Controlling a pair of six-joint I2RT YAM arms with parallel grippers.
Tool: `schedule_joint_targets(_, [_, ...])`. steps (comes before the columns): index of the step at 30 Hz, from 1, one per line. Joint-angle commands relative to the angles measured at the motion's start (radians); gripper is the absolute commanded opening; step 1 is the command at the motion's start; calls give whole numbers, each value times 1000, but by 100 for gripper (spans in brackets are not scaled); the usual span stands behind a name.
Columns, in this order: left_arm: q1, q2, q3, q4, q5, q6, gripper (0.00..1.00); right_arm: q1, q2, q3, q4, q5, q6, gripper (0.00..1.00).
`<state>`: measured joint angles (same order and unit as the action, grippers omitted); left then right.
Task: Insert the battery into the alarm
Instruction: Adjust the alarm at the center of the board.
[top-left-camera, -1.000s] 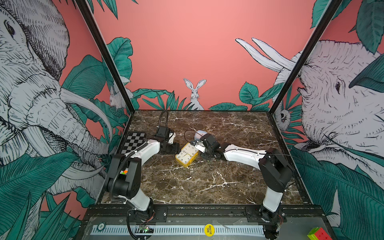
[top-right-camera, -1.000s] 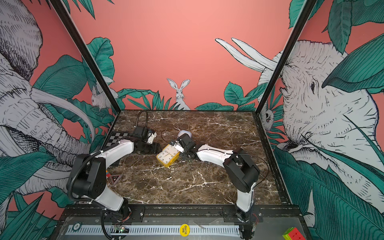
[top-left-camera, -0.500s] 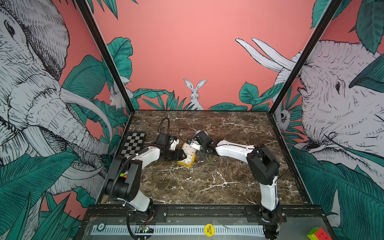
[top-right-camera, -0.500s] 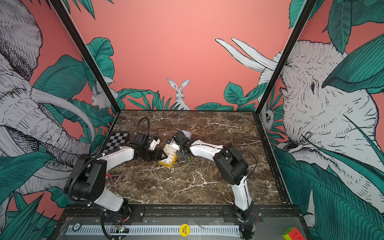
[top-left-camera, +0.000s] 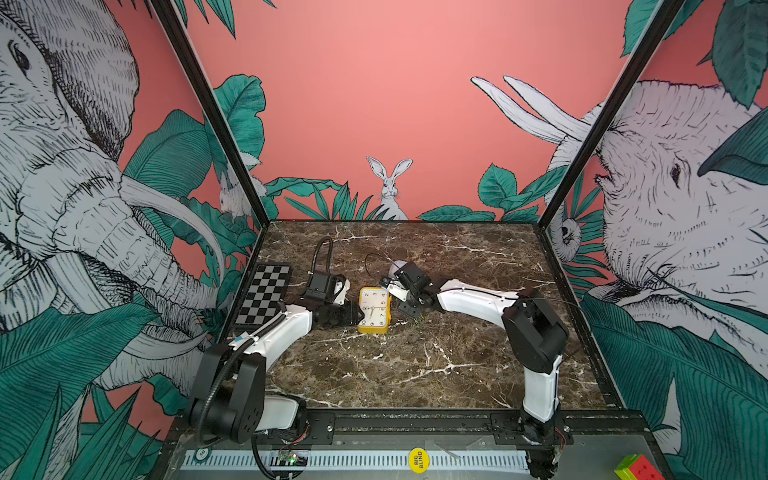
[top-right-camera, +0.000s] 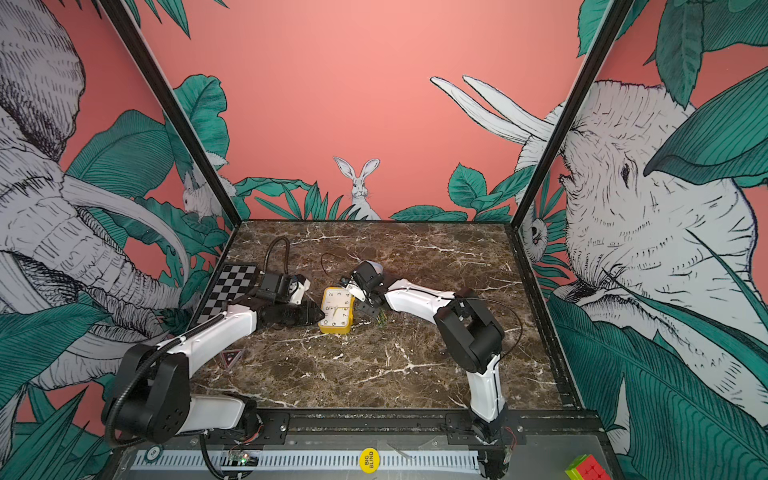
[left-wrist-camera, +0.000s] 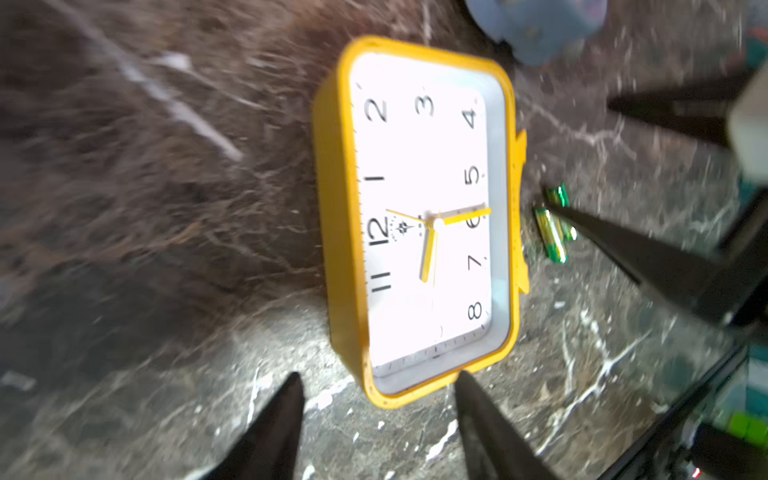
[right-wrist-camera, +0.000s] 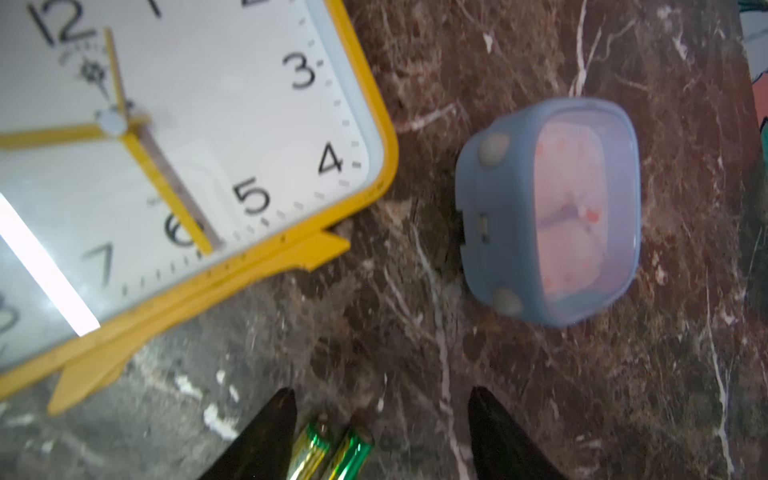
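My right gripper, jaws apart, straddles two green batteries lying lengthwise along its reach beside the face-up yellow alarm at the worktop's middle, while my left gripper, also apart, sits at the alarm's opposite side.

1. Both top views sit high at the cell's front edge, facing down and toward the back wall, far enough off to hold the whole marble table and both arms.
2. Set side by side, they share nearly everything; the yellow alarm clock shows small at mid-table.
3. The left wrist camera looks low and close past the left gripper onto the clock's face, somewhat blurred.
4. The right wrist camera looks from nearer still, past the right gripper; only part of the clock's face fits.
5. Both wrist views share the clock, the batteries and a blue clock.
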<state>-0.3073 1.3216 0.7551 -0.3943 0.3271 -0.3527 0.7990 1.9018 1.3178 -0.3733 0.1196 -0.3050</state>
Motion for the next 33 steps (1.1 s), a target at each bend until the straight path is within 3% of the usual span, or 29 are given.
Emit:
schedule_joint_targets(1, [-1, -29, 52, -115, -154, -14, 38, 5, -60, -50, -20, -29, 58, 57])
schedule_joint_targets(3, [-1, 0, 82, -166, -193, -3, 30, 19, -59, -63, -20, -37, 74, 53])
schedule_joint_targets(12, [-4, 192, 153, -174, -179, -3, 14, 65, 3, -35, 5, -100, 115, 35])
schedule_joint_targets(29, [-31, 294, 153, -104, -85, -54, 6, 95, 38, 25, 33, -222, 104, 9])
schedule_joint_targets(33, [-42, 299, 147, -99, -78, -66, 5, 94, 26, 27, 37, -259, 95, 8])
